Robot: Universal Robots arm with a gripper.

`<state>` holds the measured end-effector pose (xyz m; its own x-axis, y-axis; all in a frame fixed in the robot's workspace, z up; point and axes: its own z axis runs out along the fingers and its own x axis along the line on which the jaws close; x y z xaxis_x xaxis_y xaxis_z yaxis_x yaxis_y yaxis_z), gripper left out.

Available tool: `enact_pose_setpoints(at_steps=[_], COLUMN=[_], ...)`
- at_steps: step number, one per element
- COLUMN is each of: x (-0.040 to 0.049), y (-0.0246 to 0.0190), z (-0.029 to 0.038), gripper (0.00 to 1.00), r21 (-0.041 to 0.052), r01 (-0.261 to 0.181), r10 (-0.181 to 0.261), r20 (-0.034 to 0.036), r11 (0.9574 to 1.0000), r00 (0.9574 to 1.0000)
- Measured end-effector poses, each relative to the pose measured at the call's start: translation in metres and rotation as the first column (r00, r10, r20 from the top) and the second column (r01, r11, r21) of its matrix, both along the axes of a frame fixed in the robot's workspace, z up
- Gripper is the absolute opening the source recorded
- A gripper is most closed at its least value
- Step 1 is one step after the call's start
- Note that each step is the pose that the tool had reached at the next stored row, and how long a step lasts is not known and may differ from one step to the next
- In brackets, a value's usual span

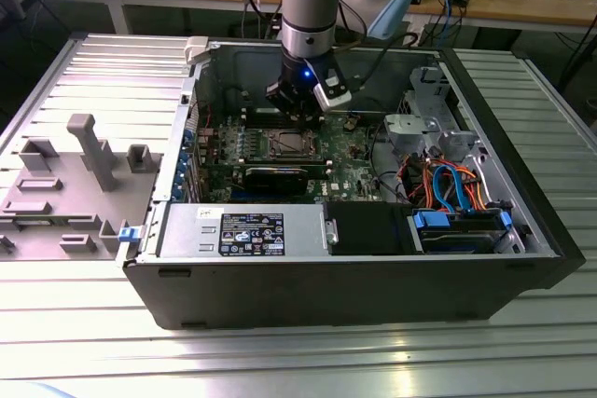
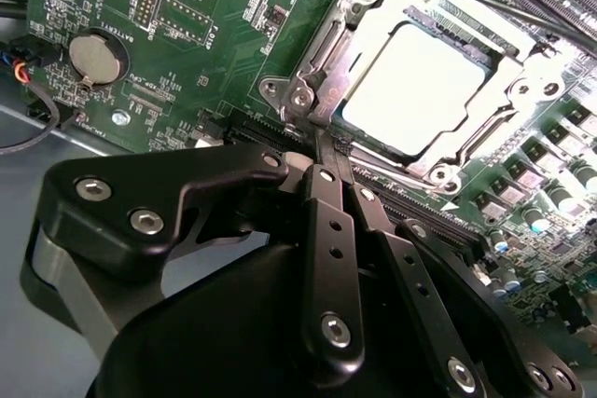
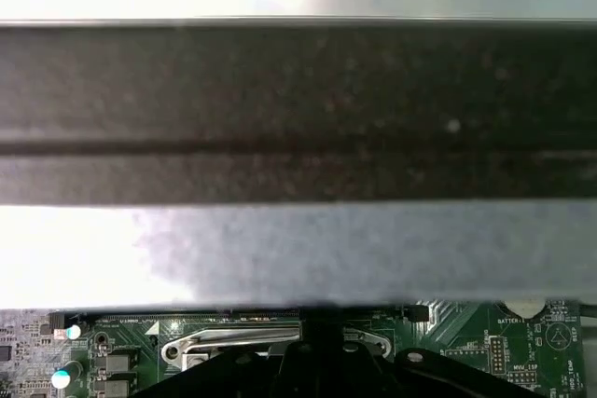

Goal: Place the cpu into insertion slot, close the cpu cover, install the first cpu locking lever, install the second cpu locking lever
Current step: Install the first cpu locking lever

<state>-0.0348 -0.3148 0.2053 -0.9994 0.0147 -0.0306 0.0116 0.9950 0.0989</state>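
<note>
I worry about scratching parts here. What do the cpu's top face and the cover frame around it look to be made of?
The cpu face looks like pale matte metal, evenly silver-grey with soft glare. The cpu cover looks like bright stamped steel, judging by sharp reflections and bent edges. The gripper fingers look black-coated metal, with screw heads.

Exterior view: high, off the arm, looking down into the open computer case (image 1: 354, 267), whole chassis in frame, arm entering at 12 o'clock. Second wrist view: close, looks past the gripper (image 2: 322, 151) onto the green circuit board (image 2: 215, 44), cpu cover (image 2: 373, 62) at 1 o'clock. First wrist view: very close, board strip (image 3: 466, 342) at 6 o'clock. Both wrist views share board and gripper
</note>
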Motion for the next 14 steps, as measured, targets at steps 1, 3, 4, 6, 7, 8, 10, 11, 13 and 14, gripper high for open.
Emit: enact_pose_setpoints(at_steps=[1, 3, 4, 6, 7, 8, 10, 11, 13, 14], x=[0.0, 0.0, 0.0, 0.0, -0.0001, -0.0001, -0.0001, 0.0, 0.0, 0.0001], y=[-0.0005, -0.0014, -0.0017, -0.0029, -0.0031, -0.0031, -0.0032, -0.0031, -0.0031, -0.0032], z=[-0.0004, -0.0012, -0.0014, -0.0021, -0.0023, -0.0025, -0.0038, -0.0048, -0.0056, -0.0057], gripper=[0.11, 0.11, 0.11, 0.11, 0.11, 0.11, 0.11, 0.11, 0.11, 0.11], r21=[-0.0001, -0.0006, -0.001, -0.0012, -0.0015, -0.0016, -0.0022, -0.0019, -0.0011, 0.0057], r01=[0.0, 0.0, 0.0, 0.0, 0.0, 0.0, 0.0, 0.0, 0.0, 0.0], r10=[0.0, 0.0, 0.0, 0.0, 0.0, 0.0, 0.0, 0.0, 0.0, 0.0], r20=[0.0, -0.0001, -0.0001, -0.0001, -0.0001, -0.0001, -0.0004, -0.0003, -0.0002, -0.0002], r11=[1.0, 1.0, 1.0, 1.0, 1.0, 1.0, 1.0, 1.0, 1.0, 1.0], r00=[1.0, 1.0, 1.0, 1.0, 1.0, 1.0, 1.0, 1.0, 1.0, 1.0])
